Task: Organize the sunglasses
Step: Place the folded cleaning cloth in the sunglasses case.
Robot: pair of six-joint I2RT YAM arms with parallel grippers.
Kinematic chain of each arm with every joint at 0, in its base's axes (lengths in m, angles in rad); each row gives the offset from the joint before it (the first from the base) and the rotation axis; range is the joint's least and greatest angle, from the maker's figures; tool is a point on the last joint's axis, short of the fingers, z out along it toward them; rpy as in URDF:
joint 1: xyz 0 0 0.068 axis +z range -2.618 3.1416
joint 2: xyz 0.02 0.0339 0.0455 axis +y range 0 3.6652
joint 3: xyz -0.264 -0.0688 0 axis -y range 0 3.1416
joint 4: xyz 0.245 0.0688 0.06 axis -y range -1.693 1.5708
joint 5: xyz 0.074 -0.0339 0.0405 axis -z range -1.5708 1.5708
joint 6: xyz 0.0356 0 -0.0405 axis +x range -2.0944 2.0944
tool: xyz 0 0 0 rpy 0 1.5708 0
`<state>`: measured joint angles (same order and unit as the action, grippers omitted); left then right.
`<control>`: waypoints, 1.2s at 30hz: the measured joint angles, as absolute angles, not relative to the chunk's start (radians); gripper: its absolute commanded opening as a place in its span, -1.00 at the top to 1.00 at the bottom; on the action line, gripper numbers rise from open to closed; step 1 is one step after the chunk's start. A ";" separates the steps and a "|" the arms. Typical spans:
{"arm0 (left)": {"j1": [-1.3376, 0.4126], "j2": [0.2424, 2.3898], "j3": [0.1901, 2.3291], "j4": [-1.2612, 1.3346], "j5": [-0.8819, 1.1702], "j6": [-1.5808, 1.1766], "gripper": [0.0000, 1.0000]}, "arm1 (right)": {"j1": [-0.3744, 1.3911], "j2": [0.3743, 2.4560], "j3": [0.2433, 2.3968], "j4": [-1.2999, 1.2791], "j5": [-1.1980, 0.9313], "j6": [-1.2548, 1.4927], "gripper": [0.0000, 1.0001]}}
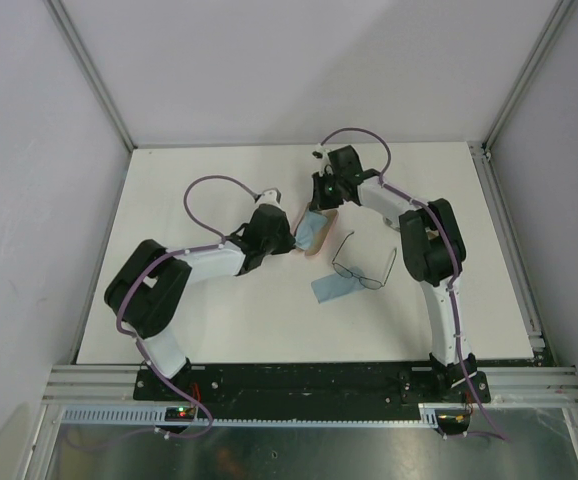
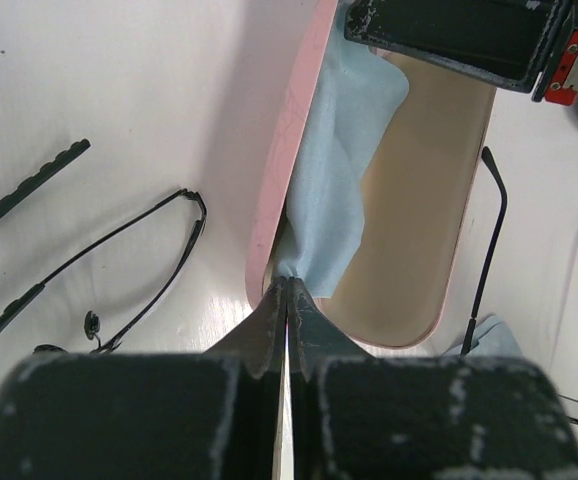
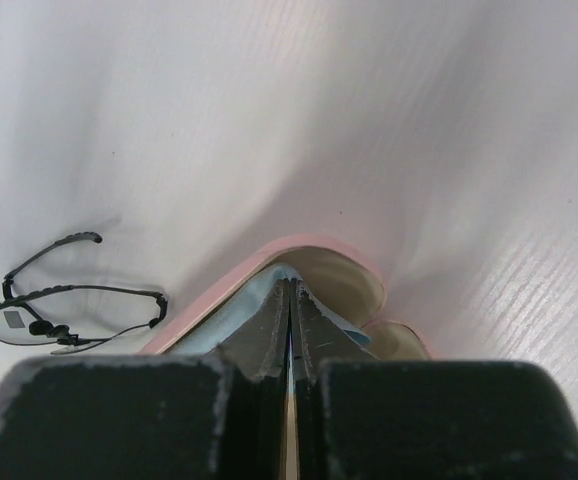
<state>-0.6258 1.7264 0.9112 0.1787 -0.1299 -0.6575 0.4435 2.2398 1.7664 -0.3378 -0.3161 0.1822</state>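
A thin dark wire pair of sunglasses [image 1: 357, 272] lies unfolded right of centre. A second black-rimmed pair [image 2: 194, 200] [image 3: 79, 290] lies beside the open pink case [image 2: 284, 140] [image 1: 321, 242]; the top view hides it under the left arm. A light blue cloth [image 2: 339, 160] [image 3: 234, 310] hangs into the case's beige inside. My left gripper [image 2: 289, 280] [image 1: 291, 238] is shut on the cloth's near end at the case rim. My right gripper [image 3: 291, 285] [image 1: 319, 208] is shut on the cloth's far end, inside the case.
A second light blue cloth [image 1: 334, 288] [image 2: 489, 335] lies flat under the wire pair, whose temple [image 2: 488, 255] runs close along the case's right side. Metal frame rails [image 1: 509, 230] bound the white table.
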 measured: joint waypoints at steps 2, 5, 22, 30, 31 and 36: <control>-0.626 1.726 0.910 0.179 -0.130 -0.657 1.00 | 0.446 2.242 1.768 -0.338 -0.316 0.182 1.00; -0.626 1.726 0.909 0.179 -0.130 -0.657 1.00 | 0.446 2.243 1.768 -0.338 -0.316 0.182 1.00; -0.625 1.720 0.884 0.193 -0.128 -0.657 1.00 | 0.445 2.243 1.776 -0.331 -0.315 0.183 1.00; -0.617 1.718 0.879 0.194 -0.128 -0.657 1.00 | 0.442 2.243 1.776 -0.331 -0.315 0.183 1.00; -0.616 1.718 0.879 0.194 -0.129 -0.657 1.00 | 0.441 2.243 1.776 -0.331 -0.315 0.183 0.95; -0.612 1.716 0.879 0.194 -0.128 -0.657 1.00 | 0.441 2.243 1.777 -0.331 -0.315 0.183 0.80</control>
<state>-0.6121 1.7164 0.8787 0.1944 -0.1284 -0.6575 0.4412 2.2425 1.7767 -0.3305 -0.3153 0.1833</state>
